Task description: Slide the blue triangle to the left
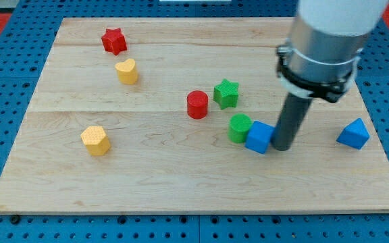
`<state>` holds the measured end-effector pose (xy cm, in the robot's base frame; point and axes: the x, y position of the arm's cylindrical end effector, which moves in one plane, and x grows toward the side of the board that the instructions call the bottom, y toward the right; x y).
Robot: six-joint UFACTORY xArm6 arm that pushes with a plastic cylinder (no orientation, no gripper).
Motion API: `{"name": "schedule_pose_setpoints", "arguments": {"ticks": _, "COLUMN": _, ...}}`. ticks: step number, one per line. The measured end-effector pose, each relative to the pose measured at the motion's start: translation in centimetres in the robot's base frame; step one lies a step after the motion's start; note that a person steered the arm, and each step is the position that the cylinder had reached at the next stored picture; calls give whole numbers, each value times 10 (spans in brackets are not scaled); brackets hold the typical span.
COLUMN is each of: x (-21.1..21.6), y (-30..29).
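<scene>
Blue triangle (353, 133) near worktop's (181, 182) right edge, well right of my tip (281, 146). Tip touching blue cube (259, 137), correct side for a leftward push. End effector: bare rod, nothing grasped.

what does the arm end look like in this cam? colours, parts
A wide white cylinder at the top, then a silver metal collar with a black clamp ring, then a straight dark rod narrowing down to my tip. No cables or markings visible.
</scene>
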<state>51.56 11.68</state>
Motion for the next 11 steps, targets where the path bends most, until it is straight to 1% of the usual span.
{"name": "schedule_pose_setpoints", "arguments": {"ticks": 2, "x": -25, "y": -57}}
{"name": "schedule_pose_setpoints", "arguments": {"ticks": 3, "x": -22, "y": -43}}
{"name": "schedule_pose_setpoints", "arguments": {"ticks": 4, "x": -41, "y": 17}}
{"name": "schedule_pose_setpoints", "arguments": {"ticks": 5, "x": -59, "y": 44}}
{"name": "schedule_pose_setpoints", "arguments": {"ticks": 6, "x": -59, "y": 106}}
{"name": "schedule_pose_setpoints", "arguments": {"ticks": 7, "x": -60, "y": 147}}
{"name": "schedule_pose_setpoints", "arguments": {"ticks": 8, "x": -35, "y": 178}}
{"name": "schedule_pose_setpoints", "arguments": {"ticks": 9, "x": 0, "y": 167}}
{"name": "schedule_pose_setpoints", "arguments": {"ticks": 10, "x": -7, "y": 132}}
{"name": "schedule_pose_setpoints", "arguments": {"ticks": 11, "x": -36, "y": 132}}
